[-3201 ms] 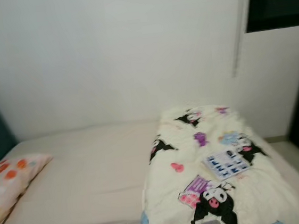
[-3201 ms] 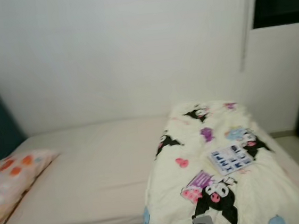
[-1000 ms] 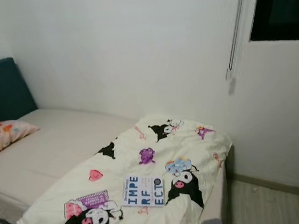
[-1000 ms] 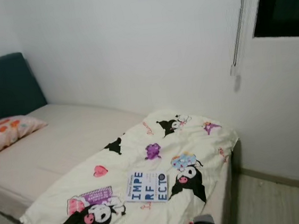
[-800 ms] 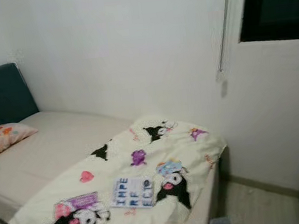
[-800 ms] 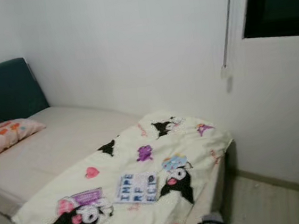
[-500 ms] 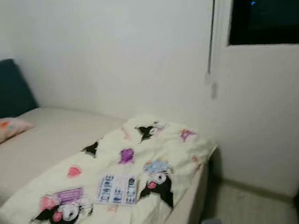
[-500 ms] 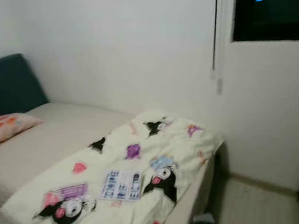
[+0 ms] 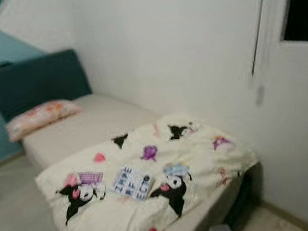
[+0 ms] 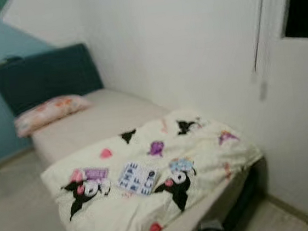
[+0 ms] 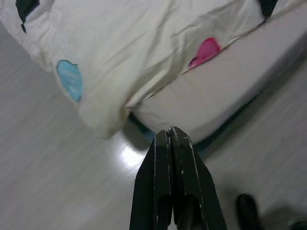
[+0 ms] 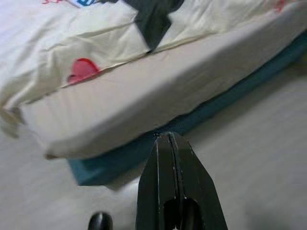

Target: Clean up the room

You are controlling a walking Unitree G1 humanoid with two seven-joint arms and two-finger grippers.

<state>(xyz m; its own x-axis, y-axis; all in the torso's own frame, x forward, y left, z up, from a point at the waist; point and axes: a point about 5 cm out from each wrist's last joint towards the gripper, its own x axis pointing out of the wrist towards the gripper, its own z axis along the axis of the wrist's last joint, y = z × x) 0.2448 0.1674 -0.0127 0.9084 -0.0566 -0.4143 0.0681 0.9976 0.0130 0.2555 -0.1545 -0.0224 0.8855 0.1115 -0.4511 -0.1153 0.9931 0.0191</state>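
Am approaching bed's foot; white-and-blue lettered book (image 9: pixel 131 182) is lying on cream cartoon-print duvet (image 9: pixel 196 149). Left claw (image 11: pixel 169 135) and right claw (image 12: pixel 165 137) are hanging pressed together. Should halt close, spread claw before reaching.

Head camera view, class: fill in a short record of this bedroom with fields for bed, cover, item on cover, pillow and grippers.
bed: beige mattress with dark teal headboard
cover: cream cartoon-print duvet, over the foot end
item on cover: white book with blue letters, lying flat
pillow: pink spotted pillow, by headboard
grippers: left gripper and right gripper shut, low beside the bed
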